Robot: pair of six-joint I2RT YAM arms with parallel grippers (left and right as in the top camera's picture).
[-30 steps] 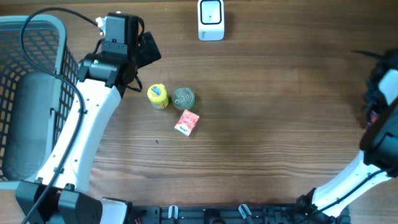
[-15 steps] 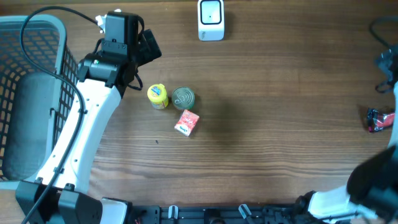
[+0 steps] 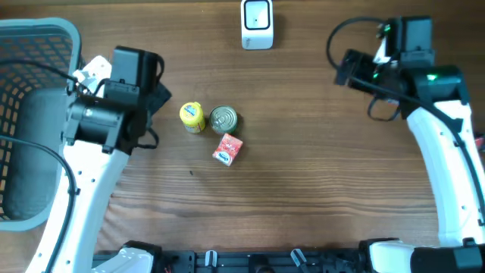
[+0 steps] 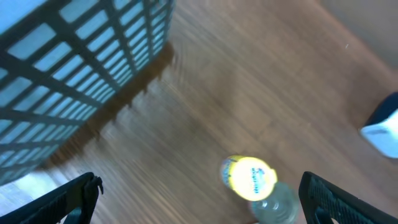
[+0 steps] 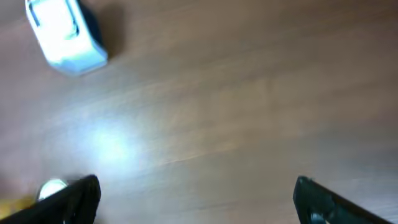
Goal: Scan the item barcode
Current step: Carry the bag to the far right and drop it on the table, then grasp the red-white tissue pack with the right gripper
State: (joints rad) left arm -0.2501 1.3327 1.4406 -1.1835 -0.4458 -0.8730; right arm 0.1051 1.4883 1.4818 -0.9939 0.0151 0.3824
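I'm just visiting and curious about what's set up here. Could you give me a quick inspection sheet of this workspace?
Surface: wooden table, bare wood.
Job's things: white scanner at the far edge; yellow-capped bottle, tin can and red carton grouped mid-table.
Clutter: nothing seen.
Jaws: left and right both wide open, holding nothing.
Cables: black cable looping beside the right arm; another crossing the basket.
Surroundings: the basket sits at the table's left.
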